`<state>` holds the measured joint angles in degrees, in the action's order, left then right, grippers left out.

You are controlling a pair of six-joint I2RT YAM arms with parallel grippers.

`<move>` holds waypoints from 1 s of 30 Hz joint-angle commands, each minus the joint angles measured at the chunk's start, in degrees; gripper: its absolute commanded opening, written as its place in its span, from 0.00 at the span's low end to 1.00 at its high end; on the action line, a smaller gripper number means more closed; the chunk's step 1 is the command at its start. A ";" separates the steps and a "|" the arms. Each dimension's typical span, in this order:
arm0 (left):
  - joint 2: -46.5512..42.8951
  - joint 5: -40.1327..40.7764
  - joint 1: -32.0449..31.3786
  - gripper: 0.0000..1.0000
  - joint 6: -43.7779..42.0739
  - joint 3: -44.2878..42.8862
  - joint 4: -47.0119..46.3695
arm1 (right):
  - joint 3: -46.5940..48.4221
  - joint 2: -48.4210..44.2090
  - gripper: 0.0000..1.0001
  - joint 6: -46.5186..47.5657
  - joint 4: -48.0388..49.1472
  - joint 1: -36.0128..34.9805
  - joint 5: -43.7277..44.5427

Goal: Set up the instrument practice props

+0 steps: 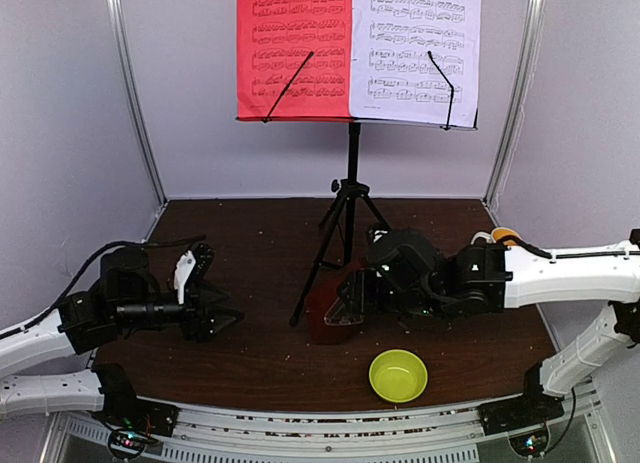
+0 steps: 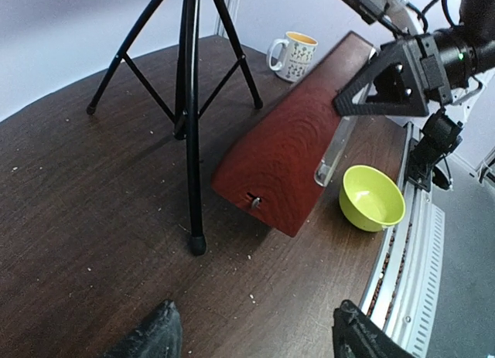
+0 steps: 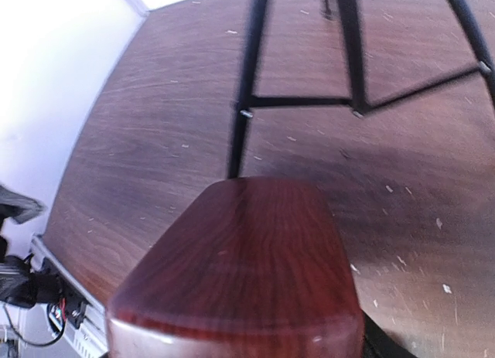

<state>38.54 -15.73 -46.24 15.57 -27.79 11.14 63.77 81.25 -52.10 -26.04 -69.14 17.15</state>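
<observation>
The black music stand (image 1: 350,198) stands on tripod legs at the back centre, with the red sheet (image 1: 293,48) and the white sheet (image 1: 415,48) on its desk. My right gripper (image 1: 357,291) is shut on the narrow top of the brown metronome (image 1: 328,321). It holds the metronome tilted, with the base low by the stand's near leg. In the left wrist view the metronome (image 2: 286,153) shows its winding key and clear cover. It fills the lower middle of the right wrist view (image 3: 240,265). My left gripper (image 1: 222,318) is open and empty at the left, and its fingertips (image 2: 155,335) are wide apart.
A yellow-green bowl (image 1: 398,374) sits near the front edge, right of the metronome, and also shows in the left wrist view (image 2: 373,197). A patterned white mug (image 2: 292,55) stands at the back right, behind my right arm. The tripod legs (image 2: 189,118) spread across the mid table.
</observation>
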 commanded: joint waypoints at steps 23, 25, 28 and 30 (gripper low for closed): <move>16.79 -5.81 -2.58 0.96 -19.89 -0.83 -10.77 | 3.24 -2.79 0.17 21.74 14.65 4.96 -20.72; 18.61 -5.55 -3.24 0.95 -18.29 -0.18 -13.84 | 3.44 -2.24 0.16 20.88 14.51 4.98 -20.84; 21.42 -5.34 -4.25 0.95 -17.18 -0.52 -17.73 | 3.29 -1.86 0.16 20.25 14.76 4.98 -21.13; 23.89 -5.29 -5.18 0.94 -17.64 -1.72 -18.46 | 3.49 -1.56 0.16 20.24 14.51 4.95 -21.22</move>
<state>59.07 -20.62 -49.95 -2.66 -26.92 -0.25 63.72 79.96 -30.52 -17.02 -64.47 -4.27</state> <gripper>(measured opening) 0.944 0.620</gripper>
